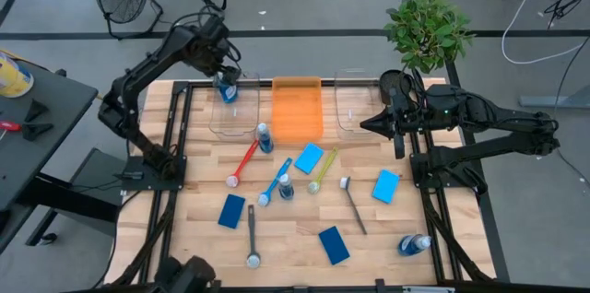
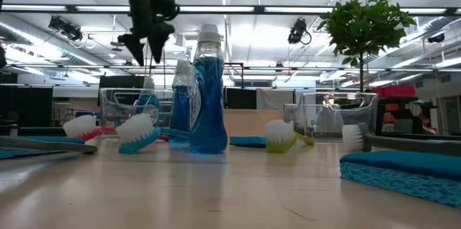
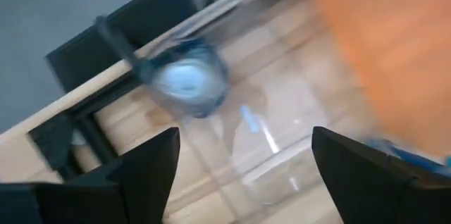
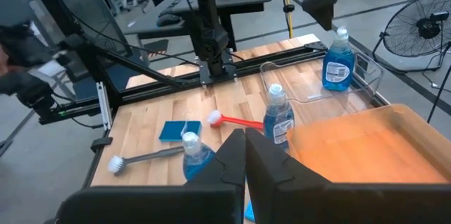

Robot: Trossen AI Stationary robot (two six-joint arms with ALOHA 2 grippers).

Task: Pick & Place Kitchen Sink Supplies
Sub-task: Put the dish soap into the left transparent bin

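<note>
Below the open left tool, a bottle stands in the clear bin.

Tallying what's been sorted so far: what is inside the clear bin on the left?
One blue-filled bottle stands inside the left clear bin, under the open left end effector. The bin floor directly beneath the bottle is covered.

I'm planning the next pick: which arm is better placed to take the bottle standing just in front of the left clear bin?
Left, probably. The left gripper hangs open above the left clear bin, where one bottle already stands, and the next bottle is just in front. The right gripper, shut, waits by the right clear bin.
</note>
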